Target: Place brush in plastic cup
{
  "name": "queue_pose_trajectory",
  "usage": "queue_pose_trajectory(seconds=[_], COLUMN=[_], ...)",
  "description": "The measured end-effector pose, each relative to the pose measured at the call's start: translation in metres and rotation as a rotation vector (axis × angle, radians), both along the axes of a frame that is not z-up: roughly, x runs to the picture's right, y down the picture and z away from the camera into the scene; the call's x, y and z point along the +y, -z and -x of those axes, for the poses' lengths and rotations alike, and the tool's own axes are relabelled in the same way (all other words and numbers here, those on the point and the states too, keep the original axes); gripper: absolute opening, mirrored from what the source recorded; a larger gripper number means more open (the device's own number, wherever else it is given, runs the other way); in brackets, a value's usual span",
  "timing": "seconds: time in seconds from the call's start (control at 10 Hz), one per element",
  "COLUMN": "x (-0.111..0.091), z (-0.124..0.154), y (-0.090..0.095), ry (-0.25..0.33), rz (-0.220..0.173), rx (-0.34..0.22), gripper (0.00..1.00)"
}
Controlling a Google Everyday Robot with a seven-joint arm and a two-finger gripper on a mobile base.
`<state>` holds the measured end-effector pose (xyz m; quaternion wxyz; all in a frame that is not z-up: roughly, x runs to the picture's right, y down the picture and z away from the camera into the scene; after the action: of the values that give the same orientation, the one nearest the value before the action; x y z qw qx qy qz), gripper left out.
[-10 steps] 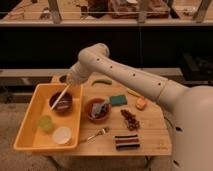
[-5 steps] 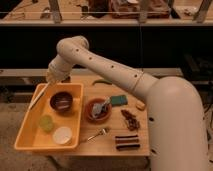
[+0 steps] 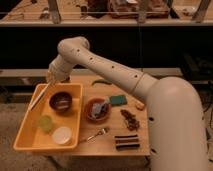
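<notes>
Since a second before, the end effector [image 3: 51, 77] had swung from the dark bowl [image 3: 61, 101] to the far-left corner of the tray [image 3: 75, 88]. It was clenched on the brush [image 3: 38, 97] (light, stiff, slim; held by its handle end), away from the plastic cup [image 3: 46, 122].

A robotics lab, it seems - a white robot arm with its gripper [image 3: 50, 78] above a yellow tray [image 3: 78, 118] on a wooden counter [image 3: 107, 148] - cluttered shelves [image 3: 125, 20] behind.

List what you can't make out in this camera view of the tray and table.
In the camera view:
- the gripper, above the yellow tray's far-left corner, covers the brush's upper end.
- the plastic cup's inside is too blurred to read.
- the table's right edge is hidden by the robot's body.
</notes>
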<state>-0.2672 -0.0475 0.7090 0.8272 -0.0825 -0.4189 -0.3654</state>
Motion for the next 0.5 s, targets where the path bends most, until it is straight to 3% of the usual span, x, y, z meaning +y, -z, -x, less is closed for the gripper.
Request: queue_pose_trajectory(seconds=[0.3, 0.5], x=[0.03, 0.056], z=[0.035, 0.053], y=[0.046, 0.075], ry=[0.021, 0.028], rz=[0.019, 0.043], rx=[-0.109, -0.145], gripper=[0.0, 0.0])
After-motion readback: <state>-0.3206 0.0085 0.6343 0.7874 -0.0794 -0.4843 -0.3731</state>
